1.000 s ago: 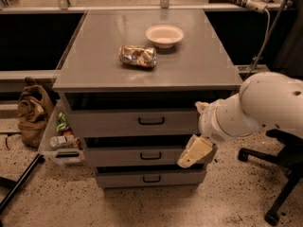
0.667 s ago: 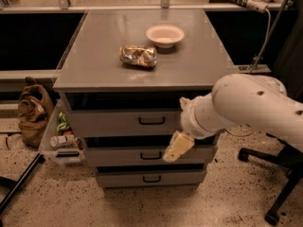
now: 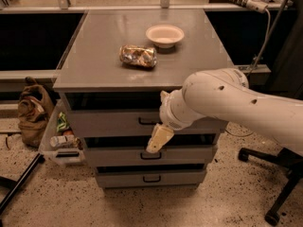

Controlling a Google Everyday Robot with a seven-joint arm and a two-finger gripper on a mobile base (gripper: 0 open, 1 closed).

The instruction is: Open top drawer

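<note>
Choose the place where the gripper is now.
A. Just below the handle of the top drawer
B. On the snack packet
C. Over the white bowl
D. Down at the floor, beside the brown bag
A: the gripper hangs just below the handle of the top drawer, well away from the bowl and the snack packet.

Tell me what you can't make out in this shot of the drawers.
Camera view:
- Wide grey top drawer: right half hidden by white robot arm.
- Its small black loop handle: right end behind the arm.
- Gripper, just below that handle: far side hidden by itself.
- Shiny crumpled bag: print too blurred.
</note>
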